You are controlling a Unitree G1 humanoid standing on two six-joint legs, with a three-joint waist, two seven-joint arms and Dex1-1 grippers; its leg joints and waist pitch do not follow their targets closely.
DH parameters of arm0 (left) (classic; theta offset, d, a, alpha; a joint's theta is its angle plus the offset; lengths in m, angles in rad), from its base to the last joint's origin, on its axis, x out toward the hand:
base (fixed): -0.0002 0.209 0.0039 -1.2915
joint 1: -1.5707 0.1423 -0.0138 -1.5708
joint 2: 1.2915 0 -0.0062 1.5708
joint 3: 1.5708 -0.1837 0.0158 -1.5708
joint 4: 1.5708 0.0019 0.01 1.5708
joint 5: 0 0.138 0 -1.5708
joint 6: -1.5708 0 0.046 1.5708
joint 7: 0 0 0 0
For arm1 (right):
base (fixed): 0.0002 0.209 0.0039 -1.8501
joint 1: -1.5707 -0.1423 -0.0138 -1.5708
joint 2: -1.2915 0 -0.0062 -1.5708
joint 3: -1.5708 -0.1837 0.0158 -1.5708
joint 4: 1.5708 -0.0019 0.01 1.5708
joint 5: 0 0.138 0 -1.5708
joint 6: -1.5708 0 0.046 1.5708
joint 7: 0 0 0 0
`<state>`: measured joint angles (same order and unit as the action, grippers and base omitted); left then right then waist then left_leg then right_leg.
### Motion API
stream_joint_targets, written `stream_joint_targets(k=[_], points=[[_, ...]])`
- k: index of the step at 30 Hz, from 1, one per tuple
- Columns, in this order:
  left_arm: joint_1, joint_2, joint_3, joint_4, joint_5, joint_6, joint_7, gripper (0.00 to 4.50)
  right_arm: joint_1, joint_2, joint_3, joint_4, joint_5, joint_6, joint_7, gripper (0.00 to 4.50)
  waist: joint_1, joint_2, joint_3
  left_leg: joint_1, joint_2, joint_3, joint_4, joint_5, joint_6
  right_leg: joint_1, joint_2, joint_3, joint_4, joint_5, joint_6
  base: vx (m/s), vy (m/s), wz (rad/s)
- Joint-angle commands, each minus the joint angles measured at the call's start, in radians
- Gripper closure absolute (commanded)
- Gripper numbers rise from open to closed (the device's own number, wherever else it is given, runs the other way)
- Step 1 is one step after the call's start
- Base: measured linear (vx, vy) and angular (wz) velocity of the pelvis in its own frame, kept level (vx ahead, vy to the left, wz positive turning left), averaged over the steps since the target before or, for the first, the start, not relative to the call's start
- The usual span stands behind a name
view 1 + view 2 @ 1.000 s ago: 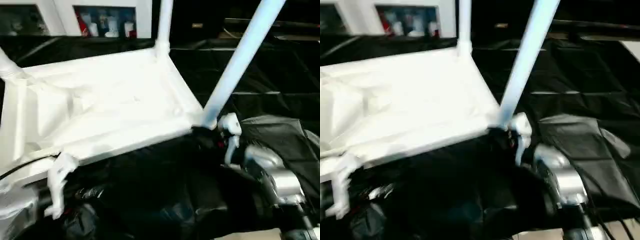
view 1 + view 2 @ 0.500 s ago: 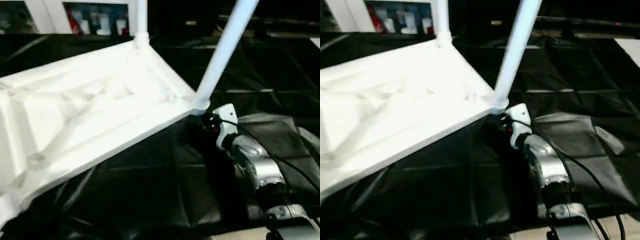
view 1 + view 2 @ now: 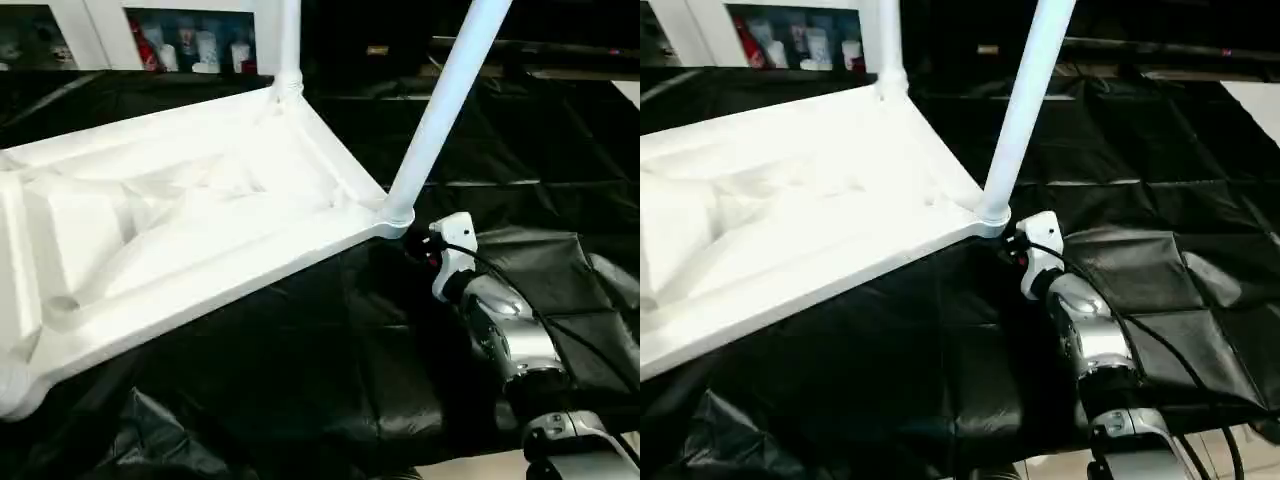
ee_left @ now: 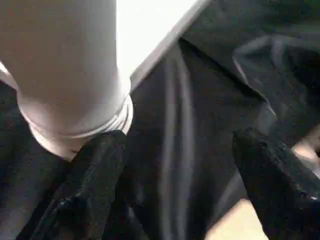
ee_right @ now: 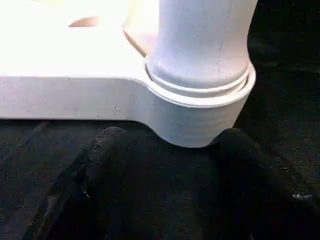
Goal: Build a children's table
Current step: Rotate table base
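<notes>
Your children's table (image 3: 200,230) lies upside down and tilted on the black cover (image 3: 330,370), legs up. Right fingers (image 5: 107,165) stand partly open under its corner socket (image 5: 200,120), probably propping it. Left fingers (image 4: 100,175) stand wide beside another leg (image 4: 65,65), holding nothing.

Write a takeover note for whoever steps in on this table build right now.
Left gripper: fingers open beside the base of a seated leg, holding nothing.
Right gripper: fingers open just below the near right corner socket; no grip visible.
The children's table lies upside down and tilted on the black sheet.
Done: two more legs stand seated, near right leg and far leg.
Left: check the fourth corner, which is out of frame, then turn the table upright.
</notes>
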<state>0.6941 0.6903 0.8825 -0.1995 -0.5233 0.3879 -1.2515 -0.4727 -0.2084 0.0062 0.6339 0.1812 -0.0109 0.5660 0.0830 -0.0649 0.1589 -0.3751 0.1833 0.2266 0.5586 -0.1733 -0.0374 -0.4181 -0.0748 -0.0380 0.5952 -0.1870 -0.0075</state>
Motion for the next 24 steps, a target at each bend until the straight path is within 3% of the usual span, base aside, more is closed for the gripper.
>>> stream_joint_targets(k=[1,2,5,7,8,10,16,18,20,24], points=[[0.004,0.0,0.009,-0.005,-0.016,-0.009,0.008,0.66,0.006,0.011,0.015,-0.045,0.022,-0.014,0.052,1.21,0.007,0.03,-0.049,0.03,0.062,-0.03,-0.078,-0.314,0.012,0.026,-0.062,0.054,-0.063,-0.238,-0.201,0.0,0.0,0.0],[0.004,0.0,0.0,-0.004,-0.012,-0.009,0.007,0.66,0.008,0.014,0.018,-0.052,0.026,-0.014,0.066,1.21,0.005,0.027,-0.047,0.026,0.063,-0.033,-0.081,-0.318,0.01,0.03,-0.062,0.053,-0.065,-0.257,-0.194,0.0,0.0,0.0],[-0.03,-0.027,-0.003,0.007,-0.021,-0.032,0.032,0.66,0.017,0.015,0.028,-0.075,0.034,-0.014,0.103,1.21,0.008,0.024,-0.05,0.033,0.063,-0.031,-0.079,-0.323,0.004,0.025,-0.06,0.055,-0.069,-0.284,-0.185,0.0,0.0,0.0],[-0.067,-0.051,-0.004,0.011,-0.04,-0.049,0.06,0.66,0.023,0.014,0.031,-0.082,0.036,-0.017,0.118,1.21,0.007,0.025,-0.051,0.027,0.062,-0.034,-0.079,-0.312,0.003,0.029,-0.061,0.054,-0.066,-0.281,-0.188,0.0,0.0,0.0],[-0.085,-0.06,-0.01,0.007,-0.054,-0.047,0.071,0.66,0.023,0.013,0.033,-0.079,0.032,-0.021,0.122,1.21,0.01,0.027,-0.054,0.033,0.062,-0.031,-0.077,-0.313,0.0,0.027,-0.06,0.054,-0.067,-0.282,-0.19,0.0,0.0,0.0],[-0.105,-0.068,-0.031,-0.007,-0.07,-0.031,0.093,0.66,0.027,0.012,0.037,-0.073,0.02,-0.028,0.128,1.21,0.011,0.027,-0.057,0.031,0.061,-0.031,-0.075,-0.295,0.001,0.029,-0.058,0.053,-0.063,-0.253,-0.197,0.0,0.0,0.0],[-0.045,-0.051,-0.056,-0.002,-0.059,0.006,0.059,0.66,0.037,0.009,0.04,-0.086,0.018,-0.025,0.148,1.21,0.01,0.025,-0.065,0.029,0.062,-0.029,-0.069,-0.261,0.013,0.033,-0.052,0.054,-0.058,-0.205,-0.206,0.0,0.0,0.0],[-0.023,-0.037,-0.067,-0.048,-0.101,0.062,0.045,0.66,0.038,0.008,0.041,-0.083,0.02,-0.028,0.154,1.21,0.013,0.028,-0.064,0.033,0.064,-0.027,-0.069,-0.271,0.009,0.03,-0.05,0.054,-0.058,-0.206,-0.218,0.0,0.0,0.0],[-0.054,-0.027,-0.099,-0.109,-0.153,0.105,0.067,0.66,0.042,0.017,0.044,-0.1,0.037,-0.018,0.175,1.21,0.015,0.027,-0.062,0.035,0.064,-0.027,-0.07,-0.297,0.0,0.028,-0.048,0.053,-0.06,-0.234,-0.221,0.0,0.0,0.0],[-0.144,-0.034,-0.238,-0.183,-0.107,0.093,0.135,0.66,0.059,0.031,0.083,-0.172,0.079,0.022,0.27,1.21,0.02,0.026,-0.061,0.035,0.064,-0.032,-0.074,-0.335,-0.004,0.029,-0.051,0.053,-0.066,-0.299,-0.19,0.0,0.0,0.0]])
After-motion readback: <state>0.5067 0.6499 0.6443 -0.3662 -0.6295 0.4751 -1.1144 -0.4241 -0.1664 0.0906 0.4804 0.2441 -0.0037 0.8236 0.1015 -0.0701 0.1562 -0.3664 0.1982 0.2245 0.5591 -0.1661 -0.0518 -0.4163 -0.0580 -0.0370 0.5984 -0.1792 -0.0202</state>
